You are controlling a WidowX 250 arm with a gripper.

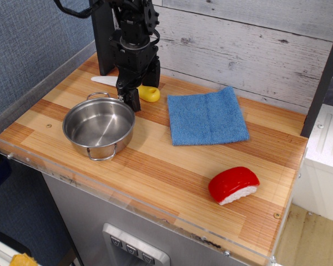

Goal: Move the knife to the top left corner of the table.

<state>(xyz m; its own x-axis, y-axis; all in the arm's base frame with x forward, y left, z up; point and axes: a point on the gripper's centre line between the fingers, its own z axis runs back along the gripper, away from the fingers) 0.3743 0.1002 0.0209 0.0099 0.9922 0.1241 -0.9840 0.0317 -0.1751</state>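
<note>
1. One knife (pixel 134 88) is lying flat at the far left of the table (pixel 172 166), its white blade pointing left toward the black post and its yellow handle poking out to the right of my gripper (pixel 131 97).
2. I am judging it is already near the top left corner, so little travel is remaining.
3. I am hanging directly over the middle of the knife, which is hiding where blade meets handle.
4. My fingers are open, not clenched on the knife.
5. My arm is coming down steeply from above, wrist pointing at the tabletop, tips low near the wood.
6. The steel pot (pixel 99 127) is sitting just in front of me, so I am judging any sweep toward it risks a bump.
</note>
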